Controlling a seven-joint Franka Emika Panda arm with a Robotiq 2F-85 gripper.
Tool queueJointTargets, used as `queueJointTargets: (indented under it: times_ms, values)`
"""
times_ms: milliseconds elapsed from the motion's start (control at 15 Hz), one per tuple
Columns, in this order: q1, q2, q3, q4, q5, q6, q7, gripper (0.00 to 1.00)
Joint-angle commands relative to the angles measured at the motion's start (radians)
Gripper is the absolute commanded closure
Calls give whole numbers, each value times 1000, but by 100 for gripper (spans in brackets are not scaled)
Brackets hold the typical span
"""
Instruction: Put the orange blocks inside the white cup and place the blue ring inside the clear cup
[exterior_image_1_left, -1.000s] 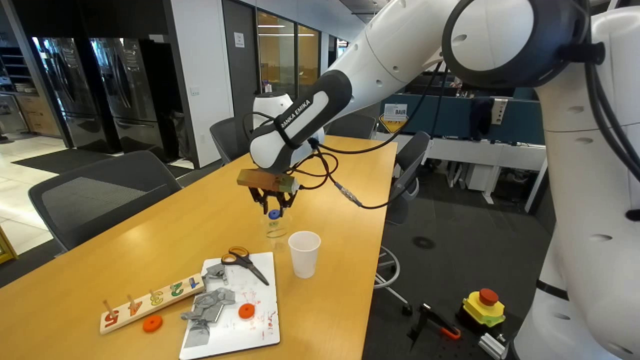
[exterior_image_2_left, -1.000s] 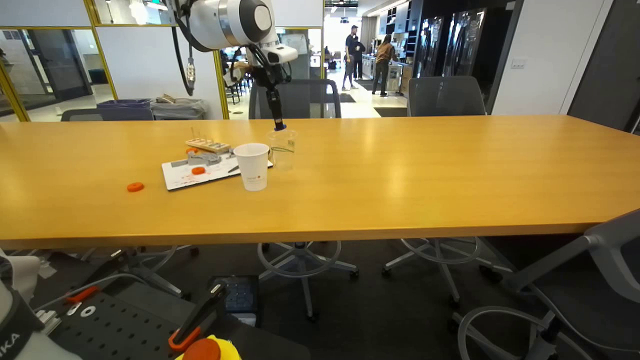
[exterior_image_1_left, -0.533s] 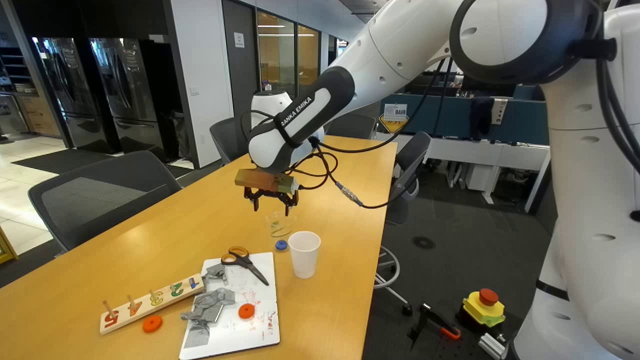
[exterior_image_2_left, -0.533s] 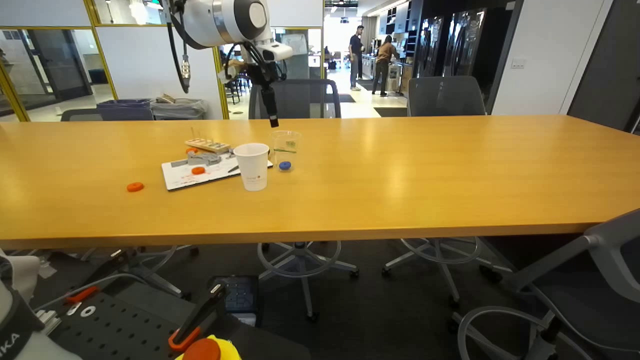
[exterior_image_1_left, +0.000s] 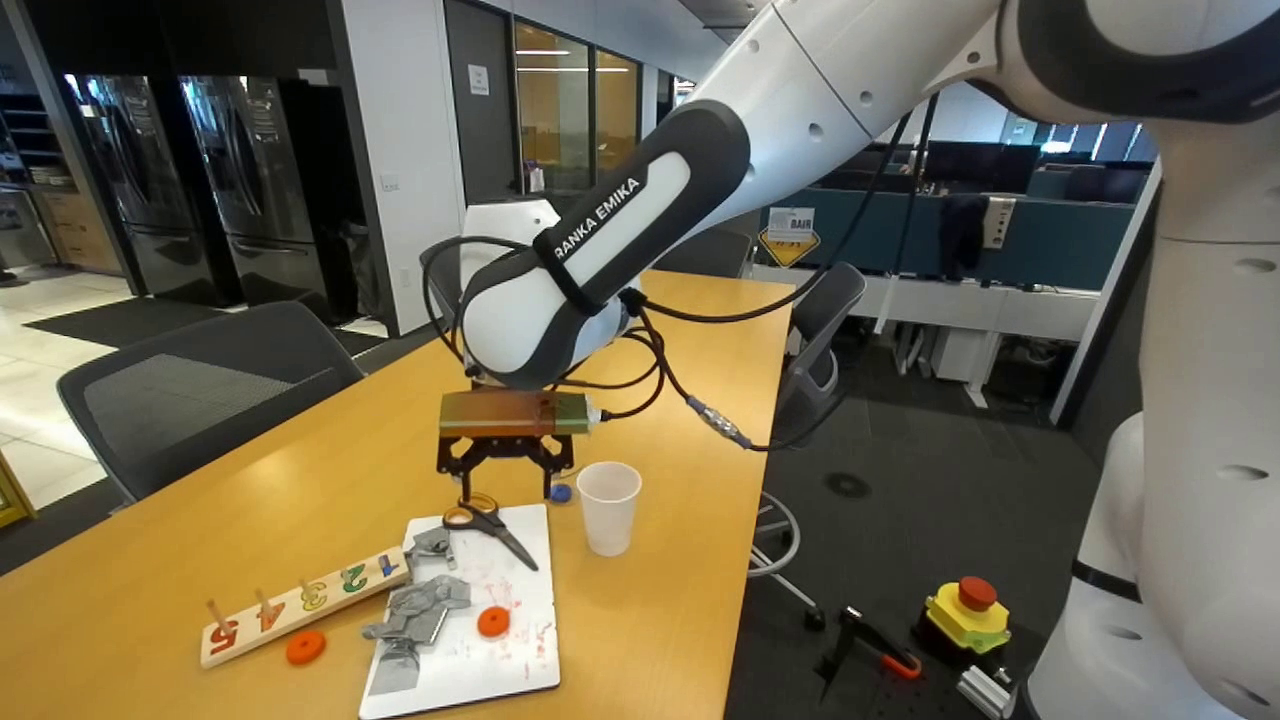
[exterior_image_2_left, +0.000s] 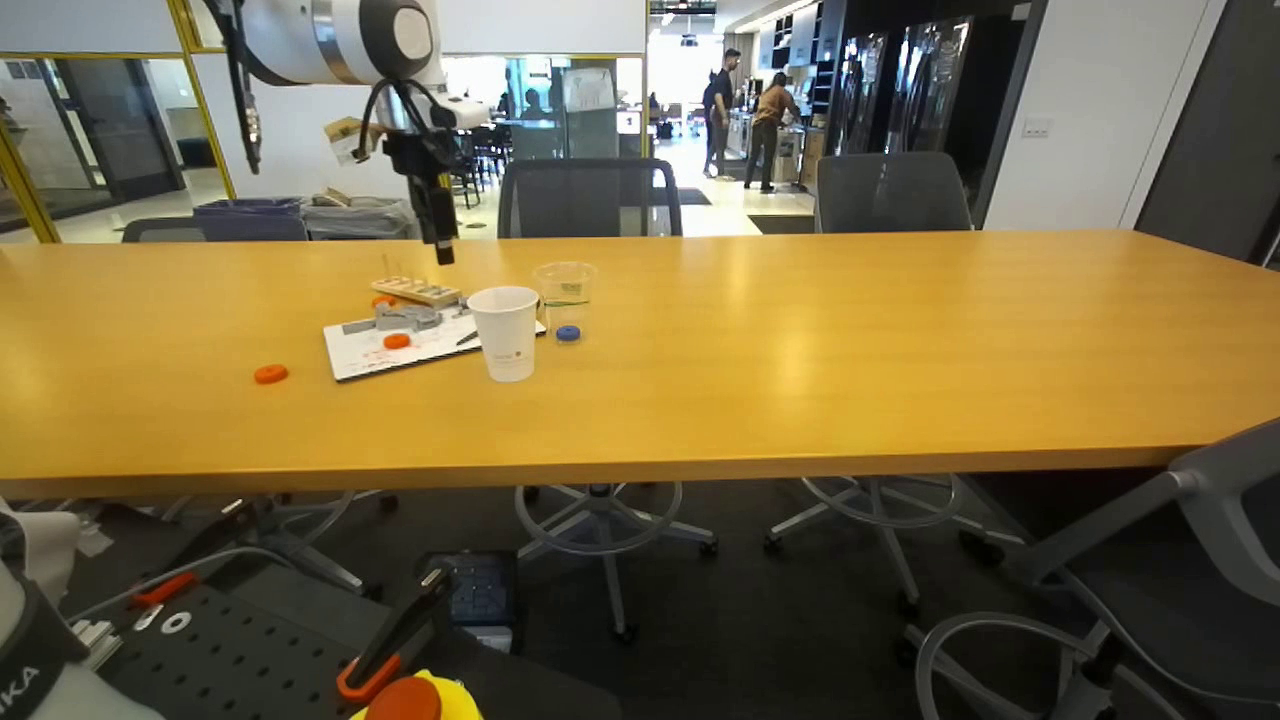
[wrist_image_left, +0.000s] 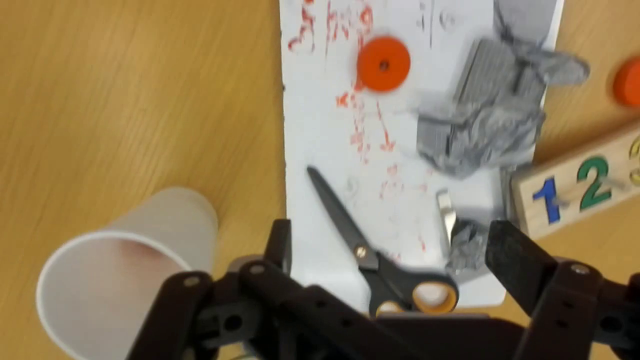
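Observation:
The blue ring (exterior_image_2_left: 568, 333) lies at the bottom of the clear cup (exterior_image_2_left: 566, 285), seen through its wall. In an exterior view the ring (exterior_image_1_left: 561, 493) shows beside a finger, and the gripper mostly hides that cup. My gripper (exterior_image_1_left: 507, 497) hangs open over the whiteboard's scissors end. In the wrist view nothing is between the fingers of the gripper (wrist_image_left: 390, 225). The white cup (exterior_image_2_left: 505, 335) stands upright beside the board; a faint reddish patch shows inside it from above. One orange ring (wrist_image_left: 383, 64) lies on the board, another (exterior_image_1_left: 306, 647) by the number strip, a third (exterior_image_2_left: 270, 374) on bare table.
Black scissors with orange-lined handles (wrist_image_left: 340, 215) lie on the whiteboard (exterior_image_1_left: 520, 665) below the gripper. Crumpled grey pieces (wrist_image_left: 480, 115) rest on it too. A wooden number strip with pegs (exterior_image_1_left: 300, 607) touches the board's edge. Chairs stand around the table (exterior_image_2_left: 850, 350).
A second ago the jaws held the blue ring above the clear cup. They opened, the ring dropped into that cup, and the gripper moved away to above the whiteboard.

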Motion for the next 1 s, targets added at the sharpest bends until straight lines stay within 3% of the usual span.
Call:
queueJointTargets:
  times_ms: [0,333,933]
  values:
    - [17,-45,55,-111,75,25,-109,0]
    - [43,48,83,-125,79,39,-194,0]
    - [93,189,36,-74,16,156,-259,0]
